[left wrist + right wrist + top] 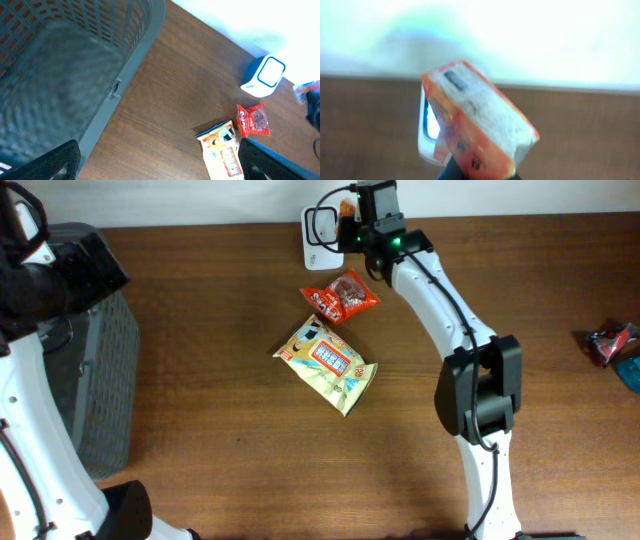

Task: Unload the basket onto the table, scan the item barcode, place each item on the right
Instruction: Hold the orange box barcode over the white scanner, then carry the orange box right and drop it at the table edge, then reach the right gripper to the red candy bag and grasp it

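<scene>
— What is the right gripper (479, 176) doing?

— Its jaws are clamping tight on an orange-and-white pack (480, 130), holding it up just in front of the white scanner (426, 127) at the far edge of the tabletop (200, 300).

— And the left gripper (159, 145)?

— It is hanging fully spread, gripping nothing, over the grey basket (75, 65) at the left edge.

— What is each view offering?

— The right wrist view is showing the pack's printed face, which the gripper is mostly hiding overhead. Overhead and the left wrist view are showing a red snack bag (341, 295) and a yellow snack bag (328, 362) lying mid-table, apart from both grippers.
</scene>
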`<state>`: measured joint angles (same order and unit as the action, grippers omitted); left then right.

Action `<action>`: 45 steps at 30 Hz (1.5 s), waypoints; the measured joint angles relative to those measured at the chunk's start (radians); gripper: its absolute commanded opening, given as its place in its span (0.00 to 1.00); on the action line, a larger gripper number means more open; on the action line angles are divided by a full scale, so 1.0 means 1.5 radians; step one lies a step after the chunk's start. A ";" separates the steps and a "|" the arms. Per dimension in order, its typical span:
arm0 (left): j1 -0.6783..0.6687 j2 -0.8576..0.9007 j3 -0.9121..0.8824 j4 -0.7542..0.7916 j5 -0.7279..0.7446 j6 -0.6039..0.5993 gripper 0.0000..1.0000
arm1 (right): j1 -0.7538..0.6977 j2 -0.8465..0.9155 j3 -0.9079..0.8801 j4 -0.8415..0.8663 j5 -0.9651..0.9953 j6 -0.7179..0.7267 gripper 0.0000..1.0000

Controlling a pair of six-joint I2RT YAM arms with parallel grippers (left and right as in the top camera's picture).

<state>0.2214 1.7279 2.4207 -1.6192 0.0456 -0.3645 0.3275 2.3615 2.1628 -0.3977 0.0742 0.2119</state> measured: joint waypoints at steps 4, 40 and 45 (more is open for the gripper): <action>0.000 0.000 0.000 -0.001 0.000 0.000 0.99 | 0.033 0.009 0.001 0.084 0.073 -0.175 0.07; 0.000 0.000 0.000 0.000 0.000 0.000 0.99 | -0.628 0.007 -0.007 -0.404 0.235 0.173 0.94; 0.000 0.000 0.000 0.000 0.000 0.000 0.99 | -0.629 0.007 -0.007 -0.419 0.168 0.171 0.99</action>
<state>0.2214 1.7279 2.4207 -1.6196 0.0452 -0.3645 -0.6155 2.3722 2.1521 -1.0256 0.3256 0.4686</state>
